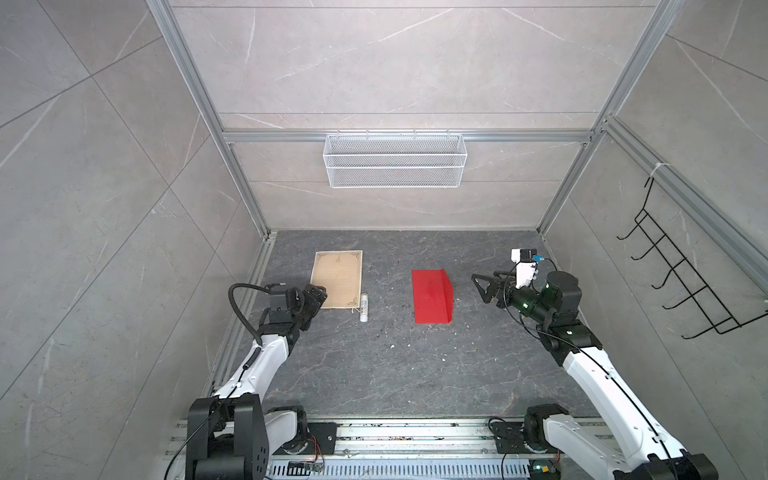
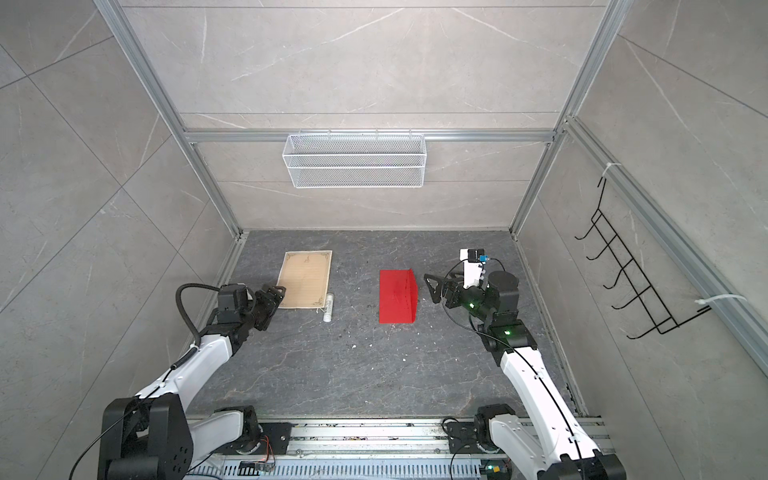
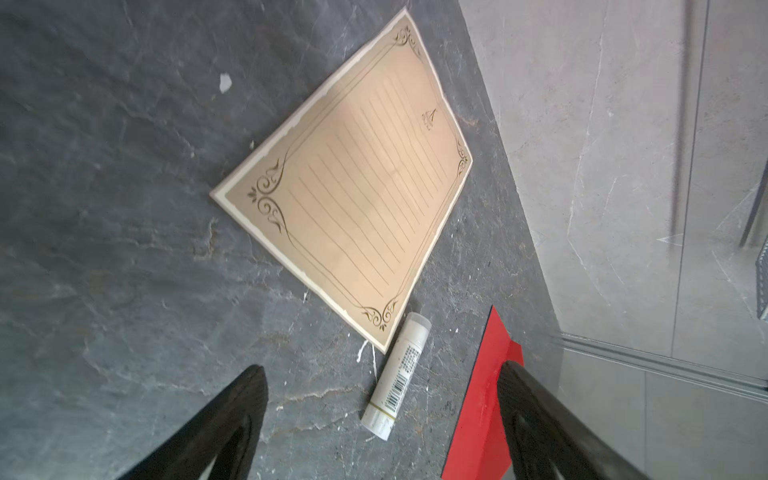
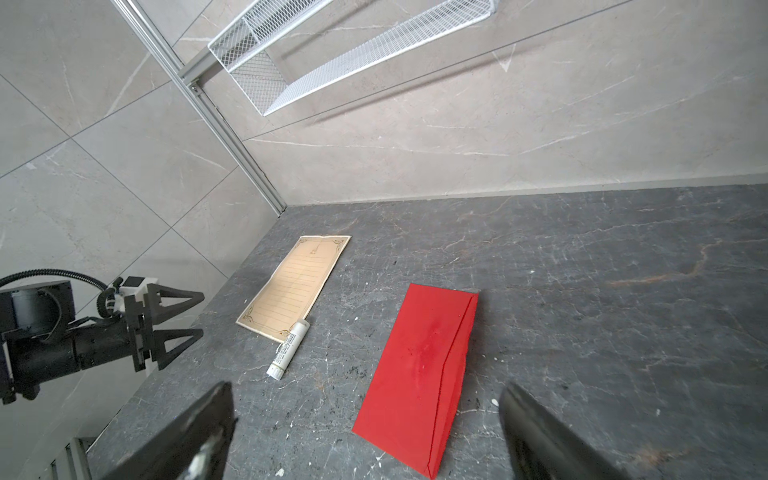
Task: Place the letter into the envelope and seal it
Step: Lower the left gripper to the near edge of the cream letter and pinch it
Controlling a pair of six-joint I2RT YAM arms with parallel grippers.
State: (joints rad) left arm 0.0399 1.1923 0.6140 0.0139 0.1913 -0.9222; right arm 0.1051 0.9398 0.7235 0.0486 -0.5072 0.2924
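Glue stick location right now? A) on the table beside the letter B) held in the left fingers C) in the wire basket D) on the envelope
A: the glue stick lies on the table beside the letter, well apart from the envelope.

Pale grey marble-look wall panels (image 1: 395, 62) with thin white veins close in three sides, held by aluminium frame posts (image 1: 239, 174). The desk (image 1: 395, 374) is dark grey veined stone, speckled with white flecks. A white mesh basket (image 1: 395, 160) hangs on the back rail, and a black wire hook rack (image 1: 685, 266) hangs on the right wall
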